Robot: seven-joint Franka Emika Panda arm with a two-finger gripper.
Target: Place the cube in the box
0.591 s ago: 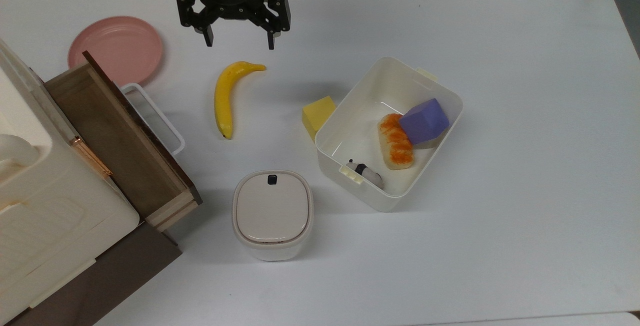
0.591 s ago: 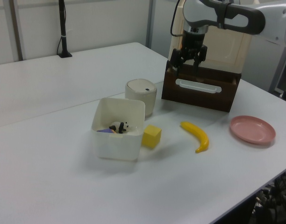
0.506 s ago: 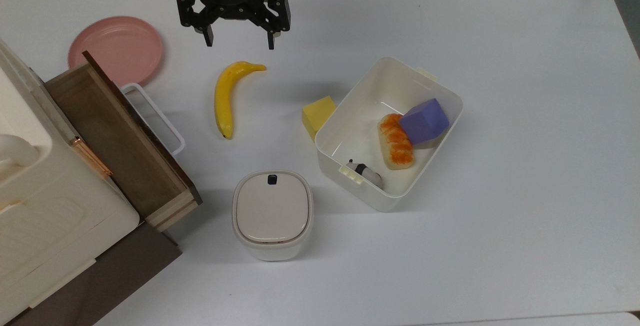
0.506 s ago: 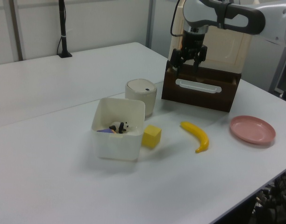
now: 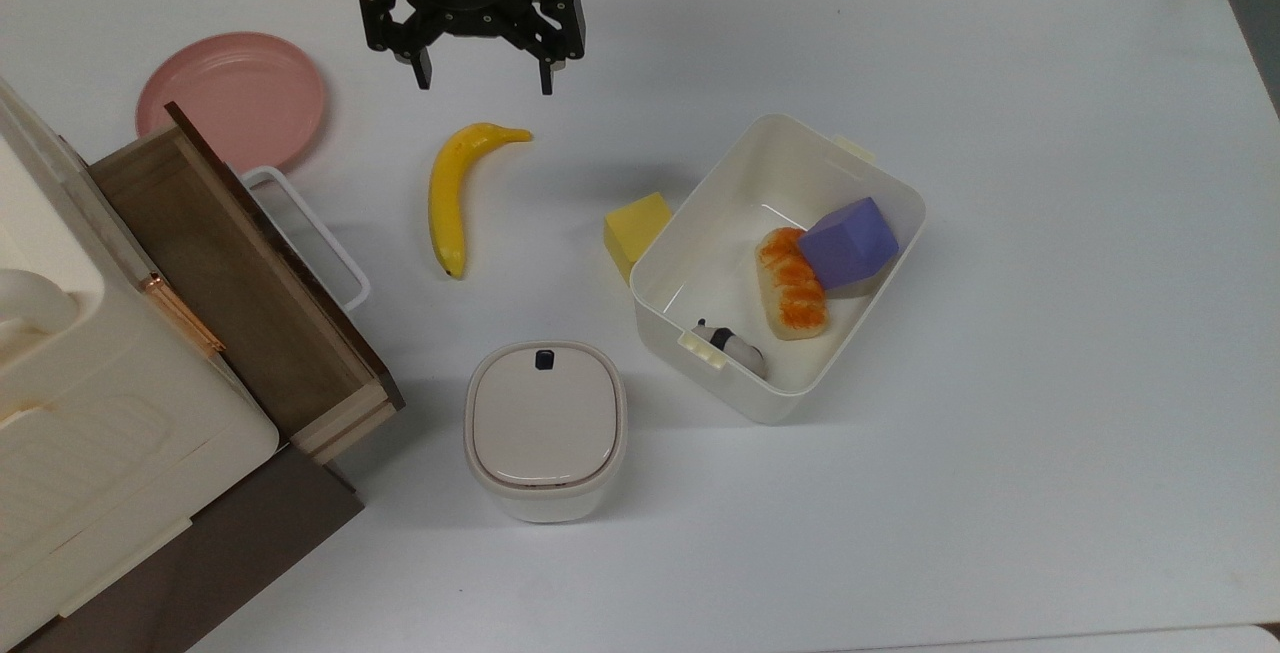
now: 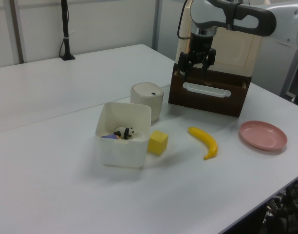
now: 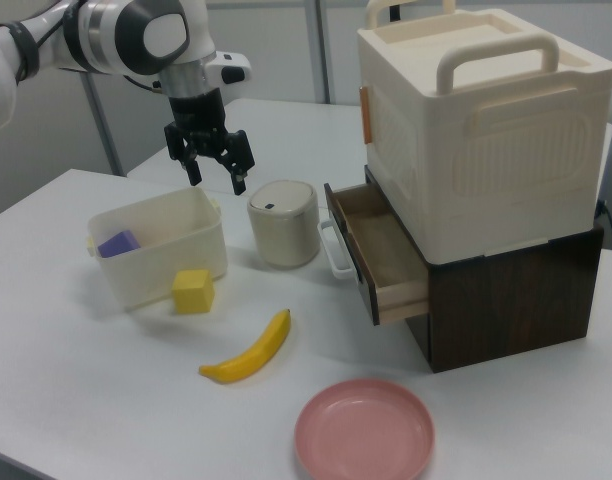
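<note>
**Panda arm: appearance**

Arm [image 7: 126, 35]: glossy white rounded shells with dark grey joint bands. Wrist: black cylinder. Claw [image 5: 482, 85]: matte black, angular linkage frame bearing two slim tapered fingers [image 5: 546, 78]. A thin black cable loops beside the wrist.

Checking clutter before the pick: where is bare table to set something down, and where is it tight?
Bare: the table on the top view's right of the box, and the strip below the lidded container. Tight: the cube sits against the box wall; the banana, pink plate and open drawer cluster on the top view's left.

Cube [image 5: 636, 224] outside – touching box [image 5: 880, 178] wall.
</note>
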